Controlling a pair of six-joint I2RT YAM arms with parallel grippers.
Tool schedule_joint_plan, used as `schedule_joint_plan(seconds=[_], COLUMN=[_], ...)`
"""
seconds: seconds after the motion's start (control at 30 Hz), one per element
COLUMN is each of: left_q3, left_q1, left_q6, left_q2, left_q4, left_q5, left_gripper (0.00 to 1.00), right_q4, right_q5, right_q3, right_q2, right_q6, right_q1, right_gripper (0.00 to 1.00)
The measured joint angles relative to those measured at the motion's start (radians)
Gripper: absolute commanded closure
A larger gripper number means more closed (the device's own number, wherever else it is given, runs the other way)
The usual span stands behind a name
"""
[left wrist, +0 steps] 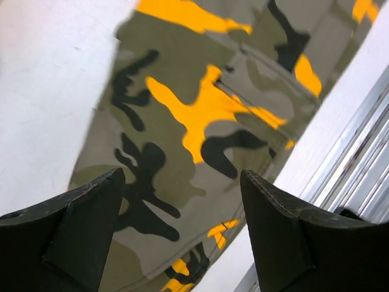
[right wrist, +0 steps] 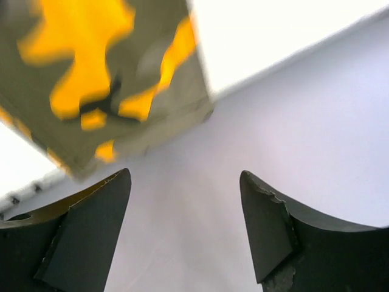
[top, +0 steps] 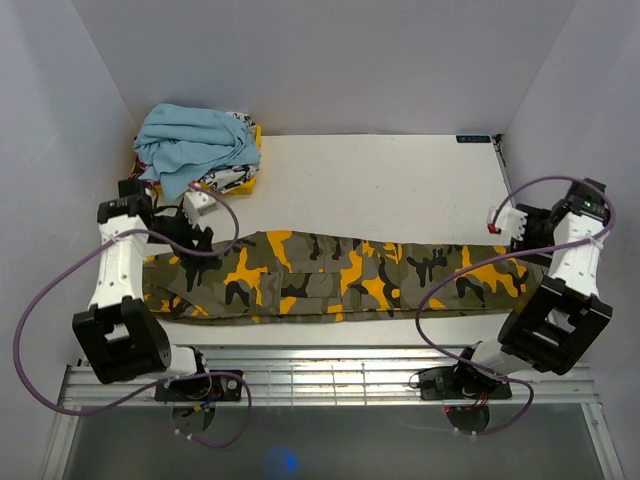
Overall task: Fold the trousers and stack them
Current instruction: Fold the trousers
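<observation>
Wide apart at the left gripper (left wrist: 182, 176), with nothing between the jaws. Directly under and ahead of them, the trousers (left wrist: 200, 121), flat on the white table (left wrist: 42, 91), probably the waist end. Wide apart also at the right gripper (right wrist: 185, 176), likewise empty. Ahead and to the left of these jaws, only the hem corner of one leg, apart from the fingers. Between the two grippers, stretched out in one long band across the near part of the table. Well beyond the left jaws, a light blue garment (top: 195, 140) on a small pile. Looks soft, limp and rather light, probably not slippery, with thicker seams at pocket and hem. Probably best to pinch through all layers at the edge, near the corners, to avoid sagging in the middle.
</observation>
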Motion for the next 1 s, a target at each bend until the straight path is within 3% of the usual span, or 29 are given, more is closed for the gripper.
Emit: schedule_joint_plan(seconds=[0.13,0.27,0.47,0.6,0.73,1.0], left_q3=[0.189,0.339,0.299,0.137,-0.009,-0.375], left_q1=[0.017,0.012,-0.003,-0.016,-0.070,-0.412], left_q6=[-0.152,-0.257,-0.288,-0.281,-0.257,-0.263], left_q2=[0.188,0.391,0.510,0.418,0.258,-0.227], left_q4=[0.013,0.042,0.130,0.188,0.233,0.454], left_q5=[0.072,0.116,0.117,0.103,0.082,-0.045], left_gripper=[0.12,0.17,0.16,0.14,0.15,0.30], right_q4=[-0.106,-0.109,0.031,0.203,0.324,0.491], right_q5=[-0.109,-0.219,-0.371,-0.476,-0.566,-0.706], right_q3=[0.123,0.190,0.332,0.423,0.525,0.649], right_q2=[0.025,0.135,0.359,0.463,0.569,0.779], right_q6=[0.208,0.495,1.017,1.352,1.578,1.851], right_q1=[0.228,0.448,0.629,0.705,0.775,0.932], right_gripper=[0.27,0.31,0.29,0.26,0.25,0.20])
